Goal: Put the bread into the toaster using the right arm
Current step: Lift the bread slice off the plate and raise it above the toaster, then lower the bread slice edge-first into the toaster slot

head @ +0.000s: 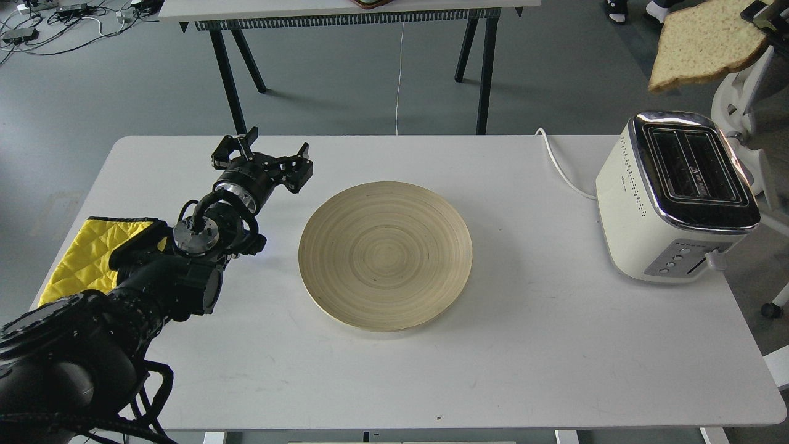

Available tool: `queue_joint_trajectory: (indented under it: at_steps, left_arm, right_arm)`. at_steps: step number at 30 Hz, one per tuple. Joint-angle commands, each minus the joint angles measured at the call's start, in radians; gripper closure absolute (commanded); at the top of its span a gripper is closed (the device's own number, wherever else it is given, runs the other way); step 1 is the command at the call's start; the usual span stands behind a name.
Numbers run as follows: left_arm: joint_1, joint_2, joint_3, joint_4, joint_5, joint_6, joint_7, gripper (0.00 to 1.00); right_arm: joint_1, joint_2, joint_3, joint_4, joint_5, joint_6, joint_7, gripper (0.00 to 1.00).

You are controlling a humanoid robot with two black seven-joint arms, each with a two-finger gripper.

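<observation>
Already lifted, the bread (703, 43) hangs at the frame's upper right, pinched by the right end effector (763, 18) above the toaster (622, 185), so carrying is underway and next comes tipping the slice upright and lowering it into a slot.

- The right gripper (759, 17) is holding the bread (703, 43) above the toaster (675, 197).
- The left gripper (262, 154) is hovering, fingers spread, beside the bamboo plate (385, 256).
</observation>
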Motion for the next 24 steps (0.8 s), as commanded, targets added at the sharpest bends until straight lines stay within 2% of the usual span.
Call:
queue_joint_trajectory:
  at_steps: [1,11,19,24]
  left_arm:
    - [0.001,0.0,0.0,0.0,0.0,0.0,0.0,0.0]
    - [0.001,0.0,0.0,0.0,0.0,0.0,0.0,0.0]
    - [0.001,-0.001,0.0,0.0,0.0,0.0,0.0,0.0]
    - [0.001,0.0,0.0,0.0,0.0,0.0,0.0,0.0]
  right_arm:
    - [0.015,-0.033,-0.05,0.001,-0.052,0.003,-0.001,1.0]
    - [0.015,-0.058,-0.062,0.004,-0.127,0.095,-0.036,1.0]
    - [0.015,-0.058,-0.075,0.035,-0.153,0.097,-0.067,1.0]
    - [0.015,-0.058,-0.075,0.05,-0.156,0.097,-0.068,1.0]
